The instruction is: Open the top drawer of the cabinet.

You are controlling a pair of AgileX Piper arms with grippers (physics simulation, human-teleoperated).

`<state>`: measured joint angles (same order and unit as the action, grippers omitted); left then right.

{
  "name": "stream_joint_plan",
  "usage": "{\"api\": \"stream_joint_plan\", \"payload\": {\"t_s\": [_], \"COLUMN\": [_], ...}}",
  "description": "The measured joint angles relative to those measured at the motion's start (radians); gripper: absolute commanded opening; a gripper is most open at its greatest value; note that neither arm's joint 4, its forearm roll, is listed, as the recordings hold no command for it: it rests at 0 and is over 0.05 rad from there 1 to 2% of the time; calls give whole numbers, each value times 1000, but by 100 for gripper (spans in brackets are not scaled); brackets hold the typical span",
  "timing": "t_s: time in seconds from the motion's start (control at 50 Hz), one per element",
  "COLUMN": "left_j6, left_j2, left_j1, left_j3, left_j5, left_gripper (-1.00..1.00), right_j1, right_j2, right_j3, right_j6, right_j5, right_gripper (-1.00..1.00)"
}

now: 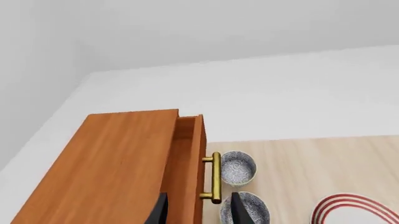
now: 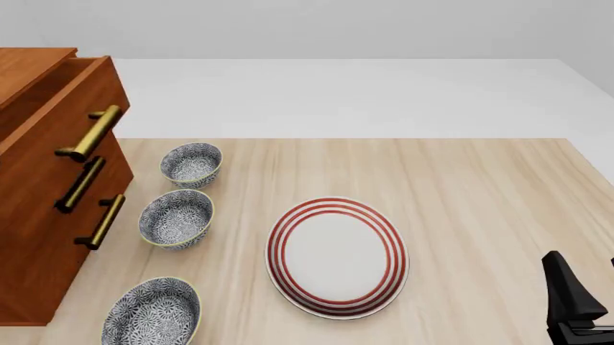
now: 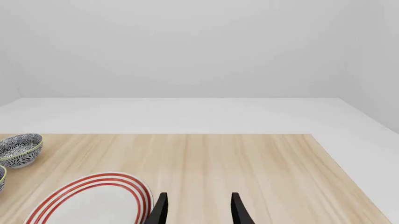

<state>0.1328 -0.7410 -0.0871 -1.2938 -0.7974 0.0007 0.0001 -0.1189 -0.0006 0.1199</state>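
Note:
The cabinet (image 2: 39,237) is a big reddish-brown chest at the table's left edge. Its top drawer (image 2: 57,108) stands pulled out a little, so its hollow inside shows, and its brass bar handle (image 2: 91,133) sticks out in front. From the left wrist view I look down on the cabinet top (image 1: 118,158), the drawer front (image 1: 190,168) and the handle (image 1: 214,177). My left gripper (image 1: 198,212) is open above them, holding nothing; the front view does not show it. My right gripper (image 3: 198,211) is open and empty, low at the table's near right (image 2: 571,302).
Two lower drawers with like handles (image 2: 82,183) (image 2: 103,221) stay shut. Three patterned bowls (image 2: 192,164) (image 2: 177,218) (image 2: 154,313) stand in a row right in front of the cabinet. A white plate with red rings (image 2: 336,256) lies mid-table.

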Motion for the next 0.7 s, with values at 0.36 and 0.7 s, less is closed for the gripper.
{"api": "stream_joint_plan", "payload": {"t_s": [0.36, 0.7], "left_j6": [-79, -116], "left_j2": [-61, -129], "left_j1": [8, 5], "left_j3": [-19, -8], "left_j5": [-38, -36], "left_gripper": [100, 100], "right_j1": [0, 0], "right_j2": [0, 0], "right_j3": [0, 0], "right_j6": [0, 0], "right_j5": [0, 0], "right_gripper": [100, 100]}}
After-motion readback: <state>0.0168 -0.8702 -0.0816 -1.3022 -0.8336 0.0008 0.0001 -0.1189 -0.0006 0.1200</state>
